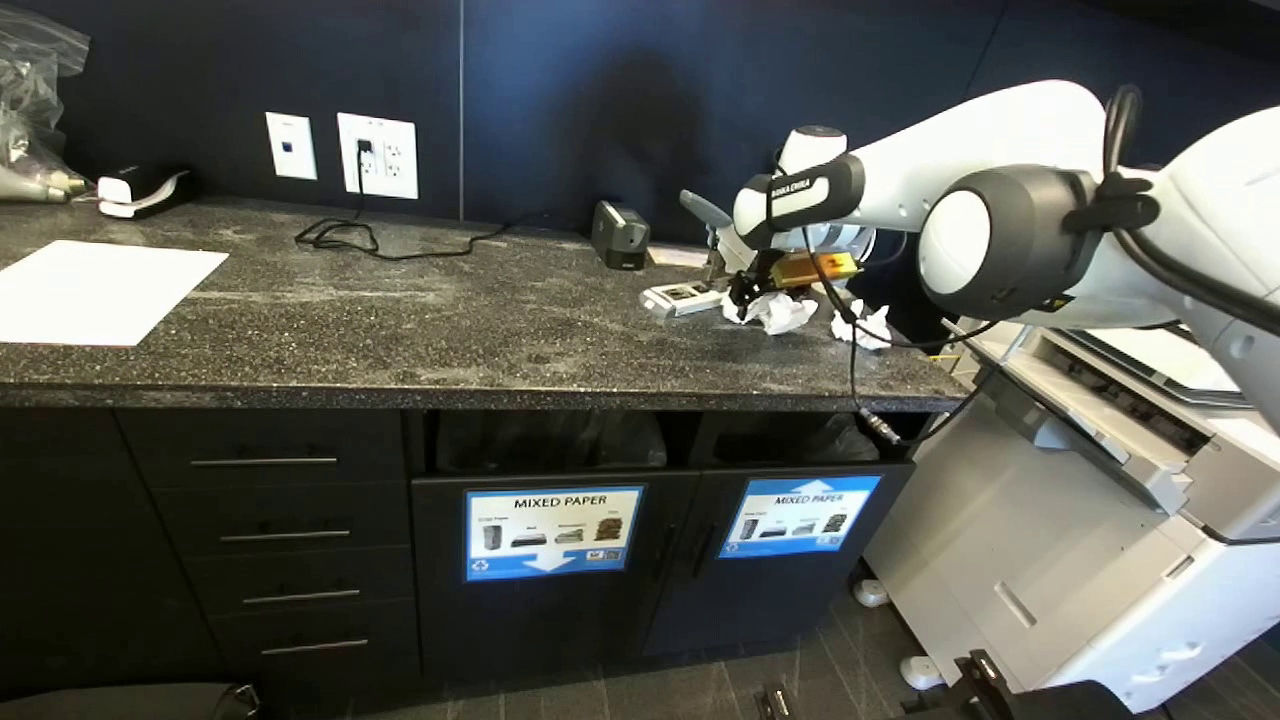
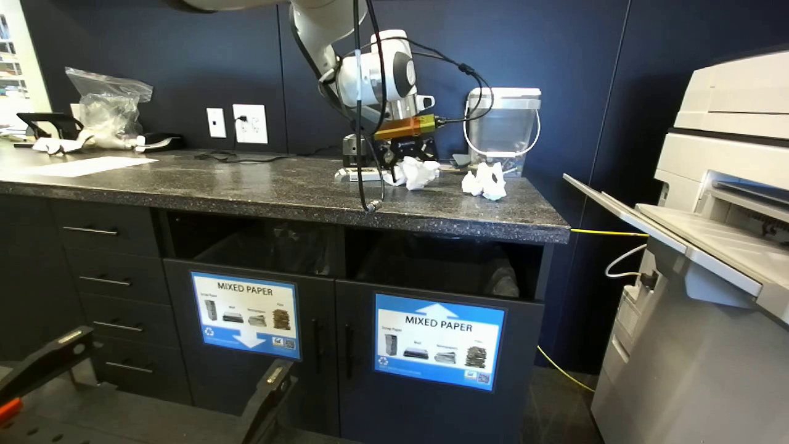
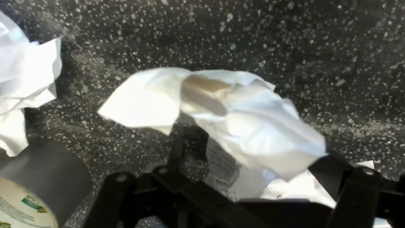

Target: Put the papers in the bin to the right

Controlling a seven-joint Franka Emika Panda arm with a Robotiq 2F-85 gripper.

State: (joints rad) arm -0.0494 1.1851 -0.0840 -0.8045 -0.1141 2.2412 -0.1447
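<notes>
In an exterior view, my claw [image 1: 745,300] points down at a dark, speckled, stone-like countertop [image 1: 450,340]. A crumpled white paper wad [image 1: 785,315], sharply creased, lies directly at its tips. A second wad [image 1: 868,326], equally jagged, lies near, on the side towards the pale grey copier [image 1: 1000,520]. On the opposite side, just beside my claw, lies a slim, pale rectangular object [image 1: 680,298]; beyond it stands a dark boxy sharpener [image 1: 622,237], and well apart lies a smooth flat sheet [image 1: 100,290]. In an exterior view, the bin [image 2: 515,129] stands behind my claw on the second wad's side: a tapered, translucent bucket with a white rim and thin hoop handle. In the wrist view, I record my claw as released: its rigid black fingers [image 3: 332,172] stand wide apart, the paper wad, loosely folded, between them. Whether they touch it I cannot tell. Beneath shows greyish printed material [image 3: 221,158], not identifiable. A grey roll [image 3: 63,177], its inner face cream and printed, is beside my claw.
</notes>
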